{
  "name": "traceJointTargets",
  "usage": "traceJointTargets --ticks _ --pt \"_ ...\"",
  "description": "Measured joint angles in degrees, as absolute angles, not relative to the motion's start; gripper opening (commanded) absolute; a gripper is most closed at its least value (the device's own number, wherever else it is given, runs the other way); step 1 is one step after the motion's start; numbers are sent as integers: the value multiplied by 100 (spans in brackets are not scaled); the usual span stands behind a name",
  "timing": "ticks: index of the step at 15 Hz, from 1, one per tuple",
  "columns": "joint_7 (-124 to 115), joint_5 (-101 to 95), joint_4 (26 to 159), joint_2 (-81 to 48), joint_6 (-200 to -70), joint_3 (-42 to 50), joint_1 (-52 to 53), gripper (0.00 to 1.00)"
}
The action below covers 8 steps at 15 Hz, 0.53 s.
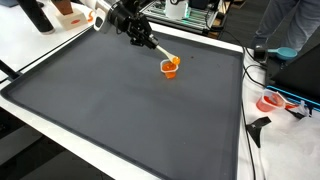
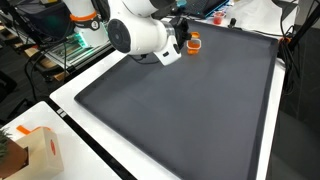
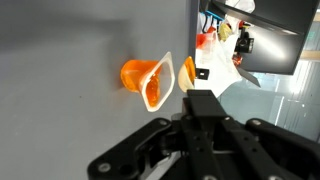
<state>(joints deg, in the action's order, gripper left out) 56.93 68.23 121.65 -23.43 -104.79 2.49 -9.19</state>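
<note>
A small orange cup [image 1: 170,67] sits on the dark grey mat [image 1: 130,110] near its far edge. It also shows in an exterior view [image 2: 194,43] and in the wrist view [image 3: 145,82], where it looks tipped with its white rim to the right. My gripper [image 1: 137,36] hovers just beside it and is shut on a thin pale utensil [image 1: 153,50] whose orange tip [image 3: 187,72] is at the cup's rim. In the wrist view the black fingers [image 3: 200,102] are pressed together below the cup. In one exterior view the arm's white body [image 2: 140,35] hides part of the gripper [image 2: 182,40].
The mat lies on a white table [image 1: 245,140]. Cables and a red-and-white object [image 1: 271,101] lie off the mat's side. A person [image 1: 285,25] stands by the table's corner. A cardboard box [image 2: 40,150] and shelving [image 2: 60,50] are near the table.
</note>
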Motion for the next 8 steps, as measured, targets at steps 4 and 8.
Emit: traceJointTargets --ticks 4,8 --pt "5783 6866 12094 -2334 -10283 333 -947 3" --pt "5784 6867 11999 -2182 -10101 460 -1010 3"
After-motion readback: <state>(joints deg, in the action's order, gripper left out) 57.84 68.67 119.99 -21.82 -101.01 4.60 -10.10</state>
